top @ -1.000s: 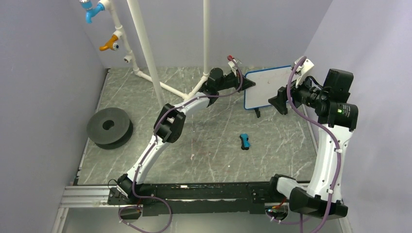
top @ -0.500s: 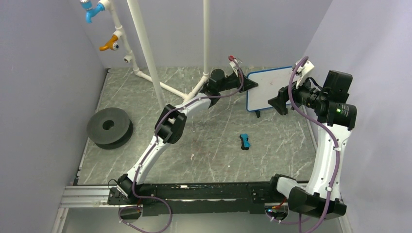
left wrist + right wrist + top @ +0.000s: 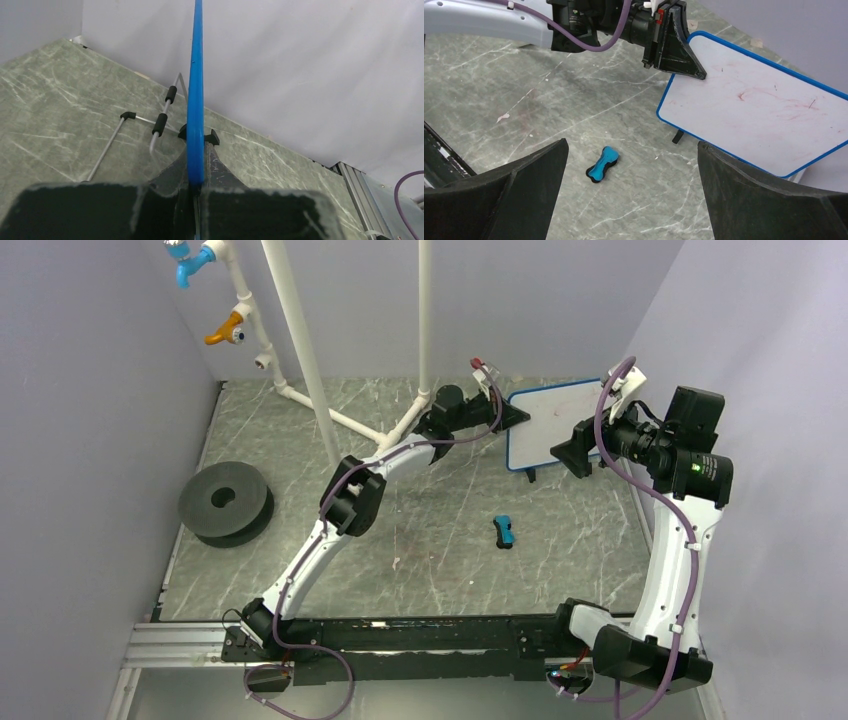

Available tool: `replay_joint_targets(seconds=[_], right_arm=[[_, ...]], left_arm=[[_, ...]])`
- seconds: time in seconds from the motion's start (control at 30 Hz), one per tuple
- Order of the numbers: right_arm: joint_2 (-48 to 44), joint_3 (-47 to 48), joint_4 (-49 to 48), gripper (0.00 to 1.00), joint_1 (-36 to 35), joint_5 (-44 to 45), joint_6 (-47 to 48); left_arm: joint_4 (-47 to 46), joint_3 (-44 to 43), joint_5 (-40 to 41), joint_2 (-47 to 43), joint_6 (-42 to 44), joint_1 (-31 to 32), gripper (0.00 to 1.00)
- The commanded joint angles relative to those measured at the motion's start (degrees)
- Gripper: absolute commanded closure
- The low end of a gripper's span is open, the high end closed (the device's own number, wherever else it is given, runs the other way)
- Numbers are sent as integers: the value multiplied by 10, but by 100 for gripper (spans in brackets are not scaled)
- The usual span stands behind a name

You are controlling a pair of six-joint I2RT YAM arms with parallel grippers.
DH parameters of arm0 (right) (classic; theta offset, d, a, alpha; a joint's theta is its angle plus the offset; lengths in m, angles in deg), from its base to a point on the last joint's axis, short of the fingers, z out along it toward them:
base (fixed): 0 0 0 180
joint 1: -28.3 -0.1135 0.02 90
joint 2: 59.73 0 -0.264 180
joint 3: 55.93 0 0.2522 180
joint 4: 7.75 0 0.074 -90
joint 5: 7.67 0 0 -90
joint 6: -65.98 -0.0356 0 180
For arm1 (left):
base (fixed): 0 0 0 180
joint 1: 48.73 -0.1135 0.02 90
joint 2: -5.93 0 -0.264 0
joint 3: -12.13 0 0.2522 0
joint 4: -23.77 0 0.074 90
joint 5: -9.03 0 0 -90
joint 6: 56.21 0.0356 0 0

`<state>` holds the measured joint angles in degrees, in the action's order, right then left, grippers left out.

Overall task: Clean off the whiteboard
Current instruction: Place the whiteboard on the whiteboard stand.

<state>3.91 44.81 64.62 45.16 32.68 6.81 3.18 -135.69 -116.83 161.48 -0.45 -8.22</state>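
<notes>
The whiteboard [image 3: 552, 424], white with a blue rim and faint red smears, stands tilted at the back right. It also shows in the right wrist view [image 3: 754, 112]. My left gripper [image 3: 518, 415] is shut on the board's left edge. In the left wrist view the rim [image 3: 195, 90] runs edge-on between that gripper's [image 3: 198, 146] jaws. My right gripper [image 3: 568, 450] is open and empty in front of the board's lower right part, its jaws wide apart [image 3: 632, 146]. A small blue eraser [image 3: 504, 531] lies on the table [image 3: 603, 164], apart from both grippers.
A thin wire easel stand [image 3: 159, 122] lies behind the board, with one black foot [image 3: 530, 476] showing under it. A black foam disc [image 3: 225, 502] sits at the left. White pipes [image 3: 300, 350] with blue and orange taps stand at the back. Grey walls close in on both sides.
The left gripper and the whiteboard have shifted slightly to the right. The right gripper has hardly moved. The eraser has not moved.
</notes>
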Motion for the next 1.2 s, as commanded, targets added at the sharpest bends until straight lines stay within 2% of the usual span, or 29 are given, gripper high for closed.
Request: replay_joint_targets(seconds=[0.0, 0.33, 0.37, 0.53, 0.63, 0.8, 0.93, 1.0, 1.17], right_arm=[[-10, -4, -16, 0, 5, -24, -1], [-12, -10, -18, 0, 6, -27, 0], [-13, -12, -19, 0, 6, -27, 1], [-20, -26, -23, 0, 5, -26, 2], [-26, -33, -24, 0, 7, -24, 3], [-33, -41, -25, 0, 9, -24, 4], [-43, -51, -23, 0, 9, -23, 7], [-49, -61, -27, 0, 9, -18, 7], [-68, -96, -52, 0, 10, 17, -7]], left_arm=[[-42, -34, 6, 0, 18, -2, 100], [-57, -6, -9, -6, 13, -6, 100], [-67, 3, -5, -8, 7, -7, 97], [-73, 25, 2, -23, -3, -7, 72], [-67, 36, 5, -34, 2, -8, 62], [-62, 65, 14, -58, 7, -8, 33], [-60, 110, 27, -88, 23, -10, 17], [-70, 150, 39, -115, 26, -13, 2], [-71, 298, 76, -217, 65, -18, 1]])
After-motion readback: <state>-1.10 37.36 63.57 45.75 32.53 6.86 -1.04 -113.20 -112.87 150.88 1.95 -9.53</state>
